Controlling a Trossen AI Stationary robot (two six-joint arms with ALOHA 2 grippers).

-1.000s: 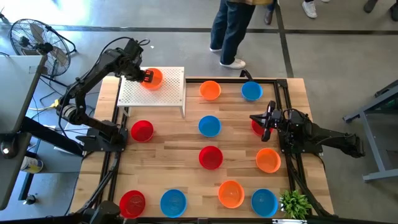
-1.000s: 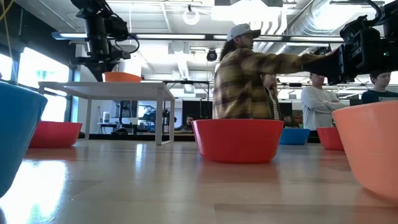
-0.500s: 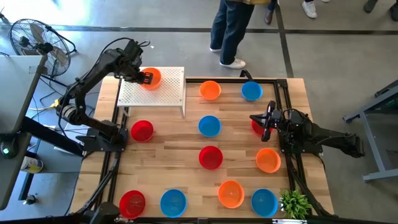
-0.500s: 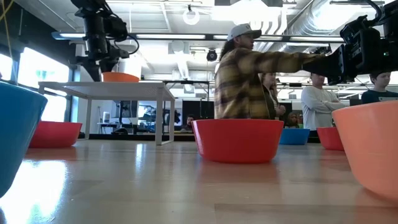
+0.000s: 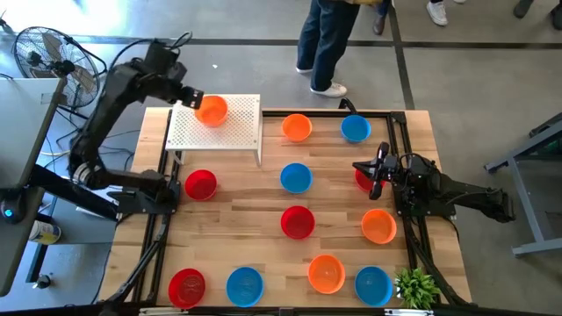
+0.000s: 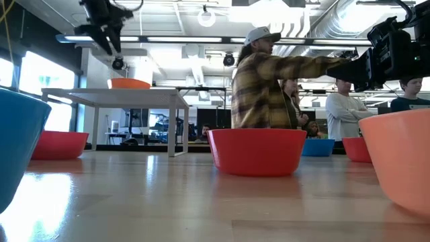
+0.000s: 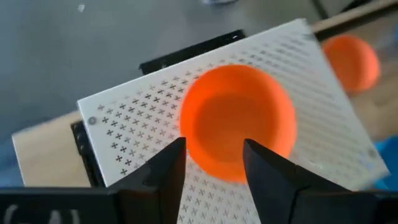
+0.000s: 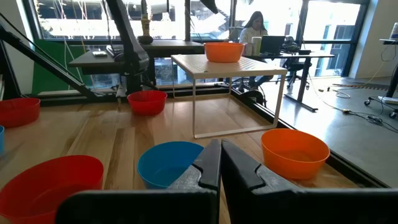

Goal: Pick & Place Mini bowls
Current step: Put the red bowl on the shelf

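Left pincer (image 5: 187,96), fingers spread and empty, hangs just above the orange bowl (image 5: 212,111), which sits upright on the white perforated board (image 5: 219,133) at the worktop's (image 5: 246,228) far left corner. To finish this placement well, lift straight clear so neither finger clips the rim. Right pincer (image 5: 376,173), pressed together, waits beside a red bowl (image 5: 362,180); the bowl is small, round, plain glossy plastic.
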